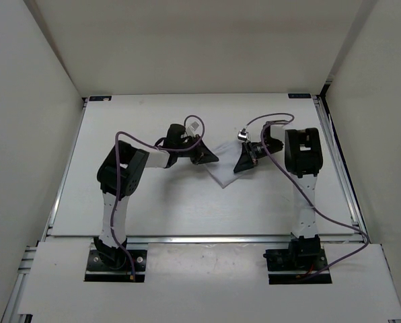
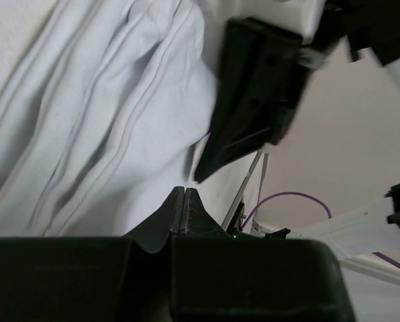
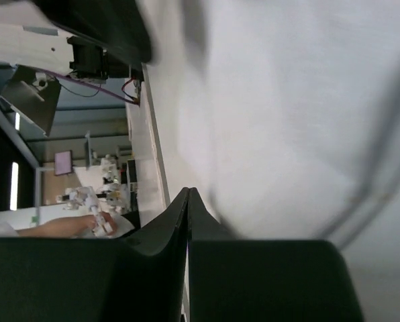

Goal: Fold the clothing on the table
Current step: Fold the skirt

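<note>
Over on the left, the left arm reaches in toward the middle of the table [image 1: 153,202], and the left gripper [image 1: 204,156] sits right at the left edge of the clothing [image 1: 222,172]. Its jaws are pressed tight together, no gap between the fingertips in the wrist view. Whether a sliver of fabric is pinched in there, I can't tell. The white garment lies around mid-table, a small rumpled diamond between the two grippers. From the left wrist it shows long soft creases running away from the fingertips. On the right side, the right gripper [image 1: 243,163] comes in low at the opposite edge, jaws also fully closed, with pale fabric blurred and filling much of its wrist view. Both tools flank the piece from either side, which looks to me like a setup for taking opposite edges and carrying one over the other. Some folding looks already done: the cloth is layered and roughly squared.
</note>
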